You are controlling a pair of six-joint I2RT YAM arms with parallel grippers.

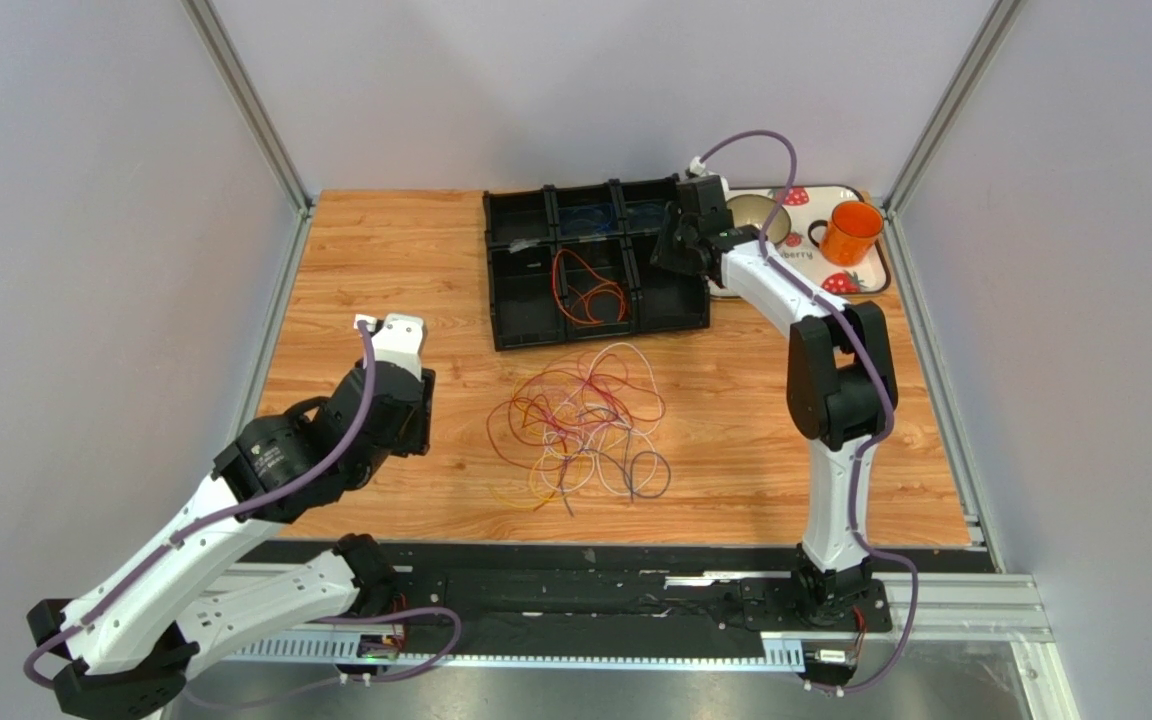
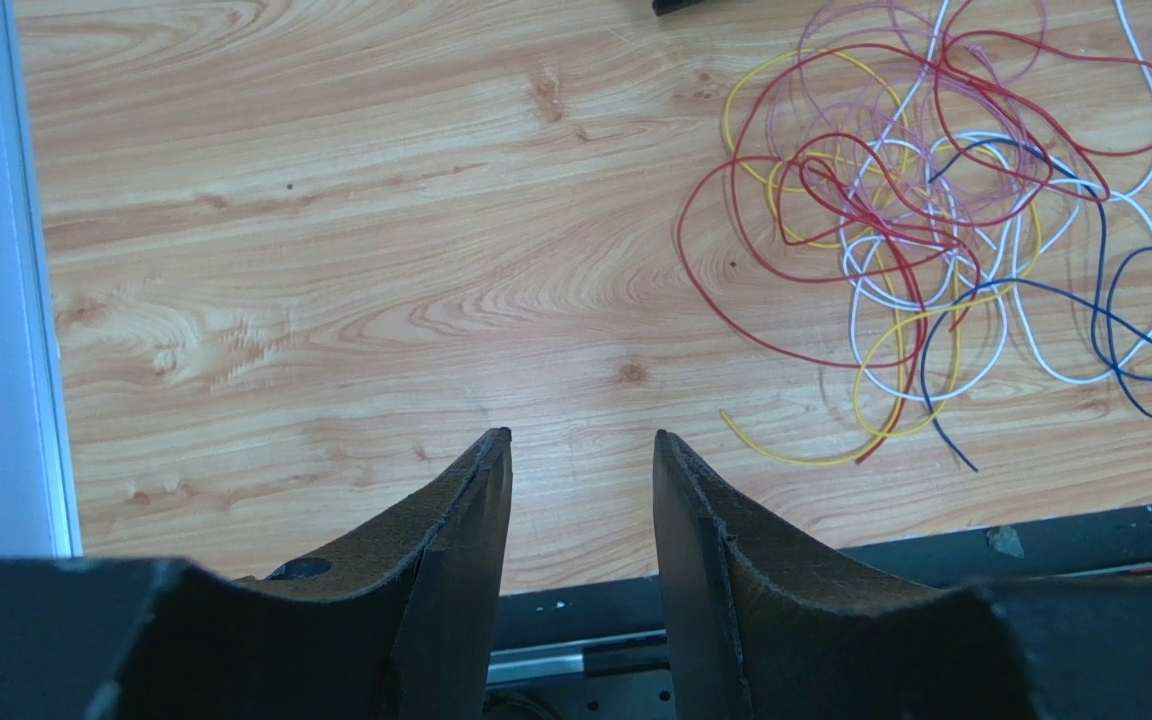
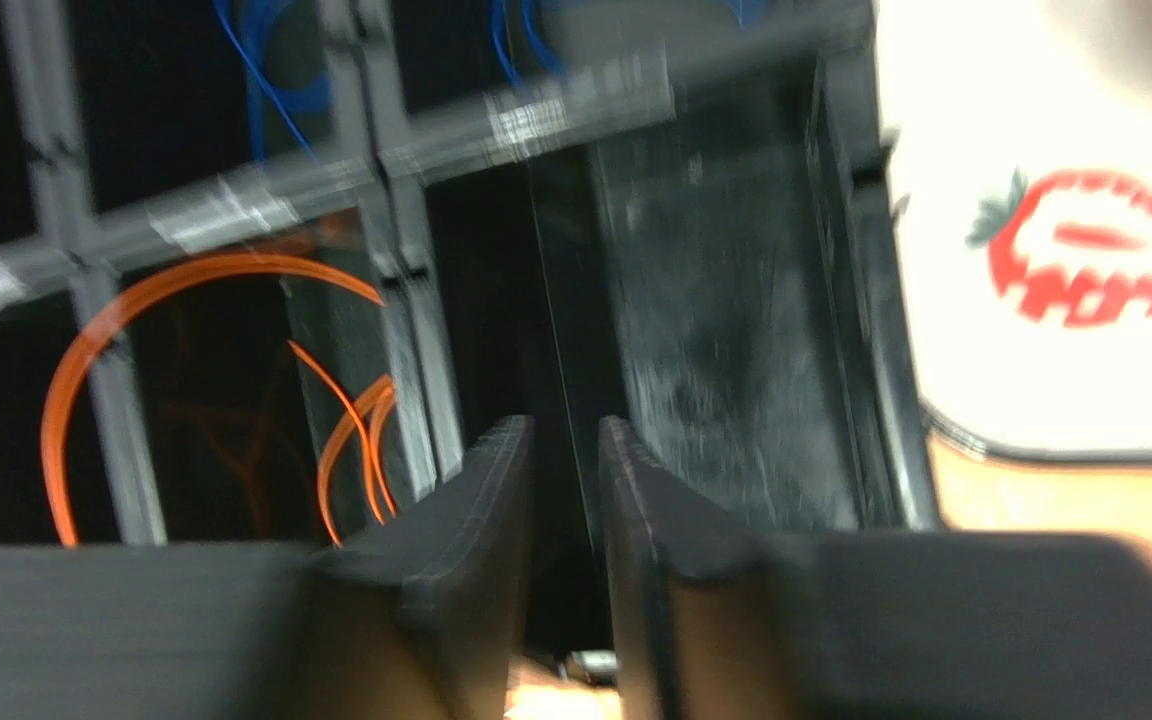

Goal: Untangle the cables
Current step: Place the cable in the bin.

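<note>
I see my left gripper [image 2: 579,438] spread, empty, over wooden table [image 2: 312,225], tangled cables [image 1: 585,420] mid-table, right gripper [image 3: 564,425] slightly parted, pinching nothing, above black divided tray [image 1: 522,308], orange cable [image 1: 593,288] inside

2 robot arms, left arm [image 1: 207,518] & right arm [image 1: 835,393], w/ 1 two-finger gripper each: left gripper [image 2: 582,438], right gripper [image 3: 564,428]. 1 wooden table [image 1: 387,270]. 1 tangled pile of cables [image 1: 585,423]; can't count single strands, but 5 colours: red, yellow, white, dark blue, pale pink. 1 black organiser [image 1: 522,308], 6 compartments; orange loops [image 1: 593,288] in 1, blue wire [image 3: 252,83] in 2 others. 1 orange mug [image 1: 851,233]. 1 strawberry-print tray [image 1: 880,255], 3 strawberries showing.
</note>
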